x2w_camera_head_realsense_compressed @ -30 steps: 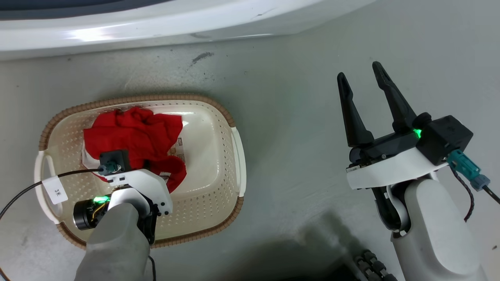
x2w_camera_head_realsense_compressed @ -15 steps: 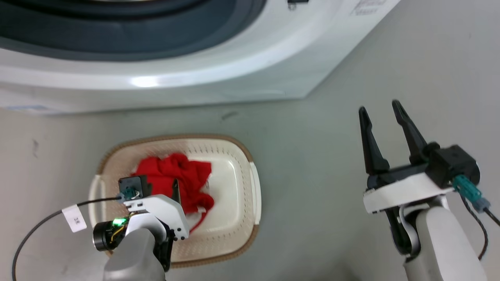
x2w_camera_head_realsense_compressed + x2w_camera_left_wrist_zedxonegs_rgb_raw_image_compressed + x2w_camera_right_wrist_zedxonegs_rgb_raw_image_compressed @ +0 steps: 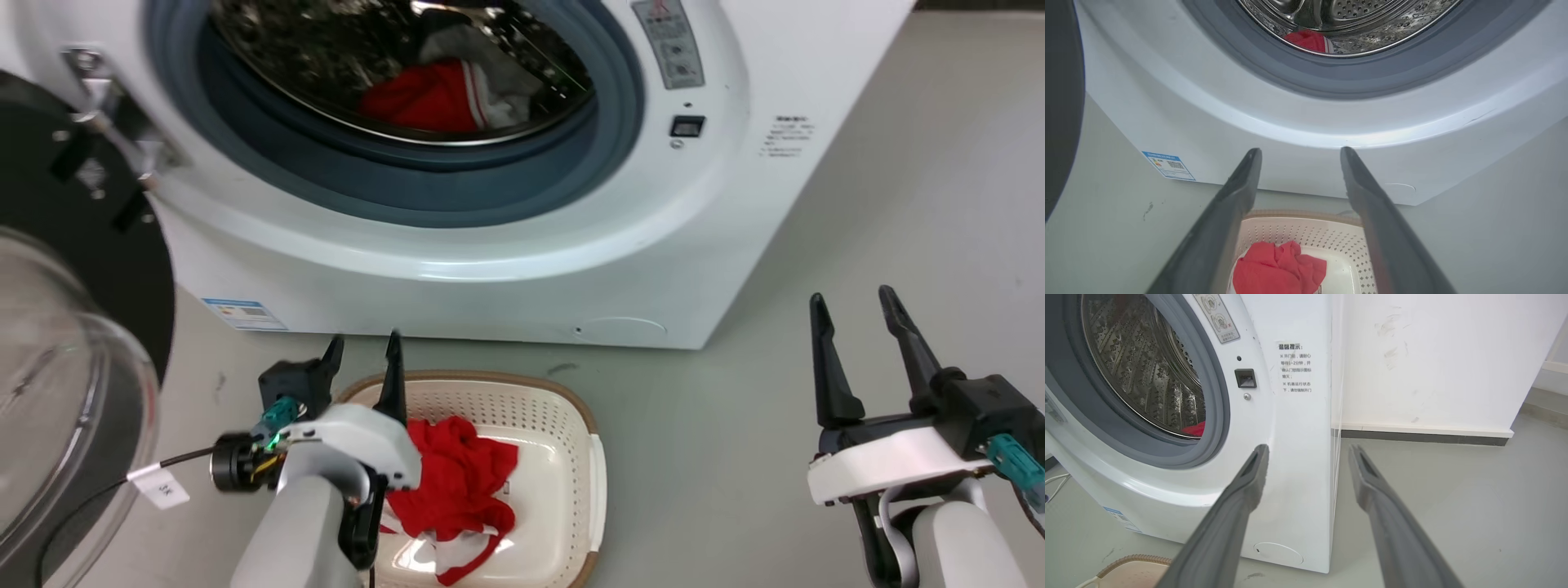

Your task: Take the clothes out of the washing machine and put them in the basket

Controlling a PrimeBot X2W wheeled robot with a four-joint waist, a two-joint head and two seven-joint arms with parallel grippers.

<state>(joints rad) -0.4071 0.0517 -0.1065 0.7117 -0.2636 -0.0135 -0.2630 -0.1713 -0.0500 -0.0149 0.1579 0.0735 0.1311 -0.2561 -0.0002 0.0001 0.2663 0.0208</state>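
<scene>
The washing machine [image 3: 522, 269] stands with its door open. Deep in its steel drum lies a red garment with white stripes [image 3: 424, 98], also seen in the left wrist view [image 3: 1306, 40] and as a red sliver in the right wrist view [image 3: 1194, 428]. Below the washer, on the floor, sits the basket [image 3: 522, 406] with red clothes [image 3: 457, 482] heaped in it. My left gripper [image 3: 364, 347] hovers open and empty above the basket's left side, its fingers pointing at the washer front [image 3: 1290, 122]. My right gripper [image 3: 851, 302] hangs open and empty over the floor to the right.
The black-framed glass door [image 3: 65, 392] hangs open at the far left, close to my left arm. Grey floor runs to the right of the washer, up to a white wall [image 3: 1433, 367] with a dark skirting strip. A basket corner [image 3: 1133, 561] shows at the lower left.
The head camera has tilted up, bringing the porthole and drum into view. My left gripper has risen out of the basket, where the red clothes stay. The right gripper holds its open pose.
</scene>
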